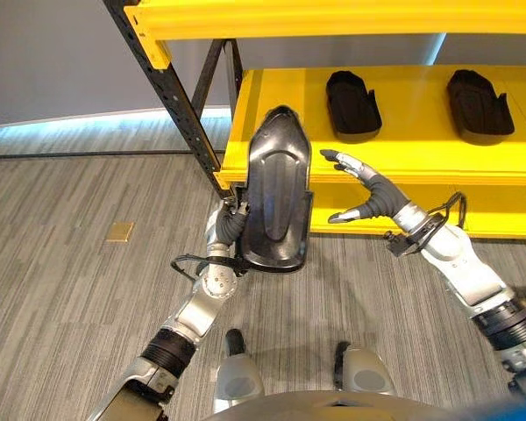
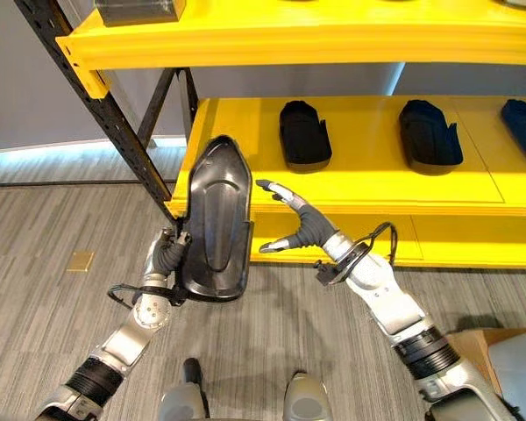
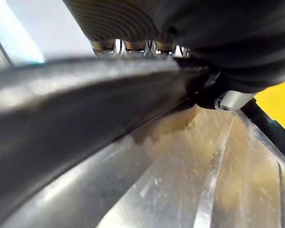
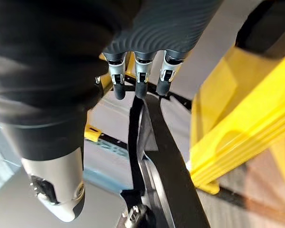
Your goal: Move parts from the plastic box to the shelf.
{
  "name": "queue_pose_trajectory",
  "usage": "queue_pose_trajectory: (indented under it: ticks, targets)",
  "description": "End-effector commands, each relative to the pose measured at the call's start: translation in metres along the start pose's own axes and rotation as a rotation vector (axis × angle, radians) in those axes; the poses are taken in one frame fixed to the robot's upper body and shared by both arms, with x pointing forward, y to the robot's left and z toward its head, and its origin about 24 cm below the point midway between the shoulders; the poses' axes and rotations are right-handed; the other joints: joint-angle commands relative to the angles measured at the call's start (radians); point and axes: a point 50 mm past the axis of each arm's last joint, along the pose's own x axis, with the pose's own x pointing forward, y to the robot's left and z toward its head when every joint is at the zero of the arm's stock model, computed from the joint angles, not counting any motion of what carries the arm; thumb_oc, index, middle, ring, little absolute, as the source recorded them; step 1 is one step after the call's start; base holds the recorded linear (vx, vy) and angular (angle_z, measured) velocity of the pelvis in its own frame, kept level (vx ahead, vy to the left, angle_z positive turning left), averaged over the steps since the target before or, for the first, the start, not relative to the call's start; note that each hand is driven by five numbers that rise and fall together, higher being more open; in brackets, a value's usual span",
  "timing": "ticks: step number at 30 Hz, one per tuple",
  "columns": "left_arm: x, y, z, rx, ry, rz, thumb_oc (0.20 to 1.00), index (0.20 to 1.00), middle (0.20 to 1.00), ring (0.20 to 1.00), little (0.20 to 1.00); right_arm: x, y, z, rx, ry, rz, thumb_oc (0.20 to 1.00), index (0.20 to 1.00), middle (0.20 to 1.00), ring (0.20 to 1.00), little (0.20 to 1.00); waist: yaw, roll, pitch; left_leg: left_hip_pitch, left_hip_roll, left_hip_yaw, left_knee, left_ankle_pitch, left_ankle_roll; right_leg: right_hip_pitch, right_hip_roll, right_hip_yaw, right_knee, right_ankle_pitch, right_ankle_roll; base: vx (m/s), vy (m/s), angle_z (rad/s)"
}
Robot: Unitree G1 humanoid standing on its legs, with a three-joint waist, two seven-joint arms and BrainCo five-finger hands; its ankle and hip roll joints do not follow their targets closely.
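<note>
Left eye view: my left hand (image 1: 232,224) fingers clamp one black part (image 1: 276,189), frame centre. Right hand (image 1: 373,195) fingers spread apart, empty. Two parts (image 1: 351,105) (image 1: 479,105) lie on the yellow shelf (image 1: 403,149), upper right.

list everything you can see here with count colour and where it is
held part: 1, black moulded plastic shell, upright in front of the shelf's left end, gripped at its lower left edge by the left hand
parts on shelf: 3 in the right eye view, black, lying apart in a row on the middle yellow board, the rightmost cut by the picture's edge
shelf: 1, yellow boards on a black perforated upright, three levels in view
grey item: 1, on the upper board's left end, too cropped to identify
floor plate: 1, brass-coloured, set in the grey floor to the left
left hand: 1, fingers curled on the held part
right hand: 1, fingers straight, beside the held part, apart from it
</note>
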Motion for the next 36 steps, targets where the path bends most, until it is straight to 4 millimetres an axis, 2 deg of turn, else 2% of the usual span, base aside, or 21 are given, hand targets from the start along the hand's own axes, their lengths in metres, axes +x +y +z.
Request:
queue_pose_trajectory:
  ticks: [1, 2, 4, 10, 13, 14, 15, 17, 18, 20, 21, 22, 23, 24, 26, 27, 30, 31, 34, 36]
  targets:
    - [0.020, 0.030, 0.036, -0.026, -0.204, 0.180, 0.200, 0.200, 0.200, 0.200, 0.200, 0.003, 0.005, 0.023, 0.022, -0.162, -0.019, 1.000, 1.000, 1.000, 1.000, 1.000, -0.035, -0.021, -0.038, 0.107, -0.031, 0.030, 0.107, -0.301, -0.061, 0.064, 0.079, 0.038, -0.197, 0.177, 0.016, 0.11, -0.134, 0.51]
    - [0.025, 0.030, 0.042, -0.016, -0.237, 0.177, 0.200, 0.200, 0.200, 0.200, 0.200, 0.000, 0.003, 0.020, 0.035, -0.151, -0.039, 1.000, 1.000, 1.000, 1.000, 1.000, -0.054, -0.021, -0.044, 0.106, -0.026, 0.127, 0.106, -0.322, -0.070, 0.088, 0.079, 0.003, -0.221, 0.168, 0.020, 0.09, -0.128, 0.18]
    - [0.033, 0.030, 0.051, -0.010, -0.256, 0.165, 0.200, 0.200, 0.200, 0.200, 0.200, -0.003, 0.007, 0.017, 0.041, -0.137, -0.050, 1.000, 1.000, 1.000, 1.000, 1.000, -0.070, -0.019, -0.047, 0.110, -0.026, 0.191, 0.080, -0.315, -0.071, 0.098, 0.085, -0.025, -0.225, 0.163, 0.027, 0.06, -0.096, 0.57]
    - [0.035, 0.029, 0.041, -0.001, -0.217, 0.171, 0.200, 0.200, 0.200, 0.200, 0.200, -0.003, 0.016, 0.013, 0.083, -0.119, -0.024, 1.000, 1.000, 1.000, 1.000, 1.000, -0.087, -0.020, -0.063, 0.136, -0.043, 0.210, 0.026, -0.316, -0.066, 0.097, 0.103, -0.025, -0.246, 0.167, 0.020, 0.05, -0.027, 0.18]
    - [0.034, 0.029, 0.038, 0.004, -0.209, 0.173, 0.200, 0.200, 0.200, 0.200, 0.200, -0.004, 0.018, 0.011, 0.092, -0.114, -0.019, 1.000, 1.000, 1.000, 1.000, 1.000, -0.089, -0.019, -0.065, 0.138, -0.036, 0.214, 0.020, -0.309, -0.072, 0.098, 0.108, -0.024, -0.248, 0.163, 0.017, 0.05, -0.061, -0.10]
    - [0.031, 0.031, 0.033, 0.012, -0.197, 0.172, 0.200, 0.200, 0.200, 0.200, 0.200, -0.007, 0.022, 0.009, 0.105, -0.097, -0.004, 1.000, 1.000, 1.000, 1.000, 1.000, -0.091, -0.024, -0.067, 0.131, -0.008, 0.204, 0.031, -0.261, -0.094, 0.103, 0.123, -0.011, -0.264, 0.167, 0.009, 0.07, -0.140, -0.15]
    - [0.029, 0.032, 0.031, 0.015, -0.198, 0.173, 0.200, 0.200, 0.200, 0.200, 0.200, -0.008, 0.022, 0.009, 0.102, -0.094, 0.004, 1.000, 1.000, 1.000, 1.000, 1.000, -0.094, -0.029, -0.068, 0.134, -0.008, 0.207, 0.041, -0.278, -0.089, 0.100, 0.123, -0.008, -0.267, 0.169, 0.007, 0.06, -0.153, -0.12]
    - [0.028, 0.033, 0.029, 0.020, -0.196, 0.186, 0.200, 0.200, 0.200, 0.200, 0.200, -0.009, 0.021, 0.008, 0.101, -0.086, 0.016, 1.000, 1.000, 1.000, 1.000, 1.000, -0.094, -0.037, -0.070, 0.140, -0.026, 0.215, 0.107, -0.339, -0.066, 0.091, 0.121, -0.001, -0.262, 0.165, -0.001, -0.02, -0.093, -0.13]
    - [0.028, 0.034, 0.029, 0.030, -0.197, 0.198, 0.200, 0.200, 0.200, 0.200, 0.200, -0.009, 0.020, 0.008, 0.097, -0.089, 0.022, 1.000, 1.000, 1.000, 1.000, 1.000, -0.087, -0.043, -0.068, 0.119, -0.052, 0.198, 0.217, -0.376, -0.052, 0.086, 0.124, 0.015, -0.259, 0.164, -0.008, -0.03, -0.156, -0.20]
    - [0.028, 0.036, 0.030, 0.043, -0.197, 0.209, 0.200, 0.200, 0.200, 0.200, 0.200, -0.010, 0.020, 0.006, 0.103, -0.095, 0.018, 1.000, 1.000, 1.000, 1.000, 1.000, -0.063, -0.055, -0.055, 0.050, -0.105, 0.123, 0.403, -0.432, -0.033, 0.089, 0.134, 0.044, -0.259, 0.176, -0.007, -0.04, -0.184, -0.20]
    - [0.029, 0.038, 0.030, 0.056, -0.199, 0.217, 0.200, 0.200, 0.200, 0.200, 0.200, -0.010, 0.021, 0.005, 0.111, -0.102, 0.016, 1.000, 1.000, 1.000, 1.000, 1.000, -0.050, -0.062, -0.048, 0.016, -0.149, 0.087, 0.434, -0.431, -0.005, 0.081, 0.137, 0.056, -0.263, 0.202, -0.006, -0.03, -0.094, -0.30]
    - [0.030, 0.040, 0.030, 0.074, -0.200, 0.227, 0.200, 0.200, 0.200, 0.200, 0.200, -0.010, 0.022, 0.004, 0.119, -0.108, 0.015, 1.000, 1.000, 1.000, 1.000, 1.000, -0.035, -0.063, -0.042, 0.001, -0.203, 0.032, 0.417, -0.449, 0.011, 0.082, 0.146, 0.080, -0.264, 0.213, 0.005, 0.00, 0.015, -0.55]
    - [0.031, 0.043, 0.030, 0.086, -0.200, 0.244, 0.200, 0.200, 0.200, 0.200, 0.200, -0.007, 0.023, 0.004, 0.122, -0.117, 0.017, 1.000, 1.000, 1.000, 1.000, 1.000, -0.019, -0.064, -0.037, 0.004, -0.254, 0.000, 0.335, -0.485, 0.032, 0.083, 0.154, 0.109, -0.268, 0.220, 0.016, 0.07, 0.087, -0.76]
    - [0.032, 0.045, 0.030, 0.096, -0.201, 0.257, 0.200, 0.200, 0.200, 0.200, 0.200, -0.005, 0.024, 0.005, 0.125, -0.123, 0.017, 1.000, 1.000, 1.000, 1.000, 1.000, -0.011, -0.064, -0.036, 0.010, -0.279, -0.015, 0.266, -0.503, 0.044, 0.083, 0.159, 0.123, -0.272, 0.222, 0.021, 0.06, 0.128, -0.87]
    - [0.034, 0.051, 0.028, 0.093, -0.181, 0.290, 0.200, 0.200, 0.200, 0.200, 0.200, 0.000, 0.025, 0.007, 0.127, -0.132, 0.030, 1.000, 1.000, 1.000, 1.000, 1.000, 0.004, -0.057, -0.039, 0.001, -0.307, -0.066, 0.131, -0.471, 0.045, 0.089, 0.173, 0.156, -0.287, 0.226, 0.027, 0.08, 0.159, -0.60]
    - [0.035, 0.056, 0.024, 0.083, -0.153, 0.302, 0.200, 0.200, 0.200, 0.200, 0.200, 0.001, 0.027, 0.009, 0.130, -0.141, 0.040, 1.000, 1.000, 1.000, 1.000, 1.000, 0.013, -0.052, -0.040, -0.006, -0.301, -0.097, 0.066, -0.427, 0.036, 0.102, 0.180, 0.175, -0.299, 0.224, 0.027, 0.11, 0.148, -0.21]
    - [0.036, 0.062, 0.014, 0.090, -0.117, 0.335, 0.200, 0.200, 0.200, 0.200, 0.200, 0.002, 0.030, 0.012, 0.146, -0.145, 0.057, 1.000, 1.000, 1.000, 1.000, 1.000, 0.018, -0.046, -0.041, -0.029, -0.279, -0.125, 0.010, -0.358, 0.014, 0.126, 0.186, 0.199, -0.313, 0.225, 0.024, 0.18, 0.205, -0.67]
    - [0.042, 0.068, 0.004, 0.111, -0.072, 0.375, 0.200, 0.200, 0.200, 0.200, 0.200, 0.003, 0.037, 0.014, 0.151, -0.154, 0.089, 1.000, 1.000, 1.000, 1.000, 1.000, 0.005, -0.042, -0.055, -0.044, -0.230, -0.047, 0.018, -0.336, 0.005, 0.147, 0.162, 0.171, -0.319, 0.220, 0.023, 0.28, 0.324, -0.82]
    - [0.049, 0.069, -0.002, 0.124, -0.037, 0.418, 0.200, 0.200, 0.200, 0.200, 0.200, 0.003, 0.039, 0.013, 0.155, -0.151, 0.106, 1.000, 1.000, 1.000, 1.000, 1.000, -0.007, -0.036, -0.067, -0.026, -0.209, -0.005, 0.017, -0.345, 0.004, 0.158, 0.148, 0.146, -0.305, 0.206, 0.024, 0.30, 0.296, -0.38]
    - [0.053, 0.074, -0.007, 0.136, -0.008, 0.475, 0.200, 0.200, 0.200, 0.200, 0.200, 0.002, 0.041, 0.012, 0.158, -0.139, 0.118, 1.000, 1.000, 1.000, 1.000, 1.000, -0.005, -0.039, -0.084, 0.026, -0.221, 0.026, -0.014, -0.368, 0.019, 0.184, 0.133, 0.113, -0.294, 0.181, 0.039, 0.31, 0.277, -0.29]
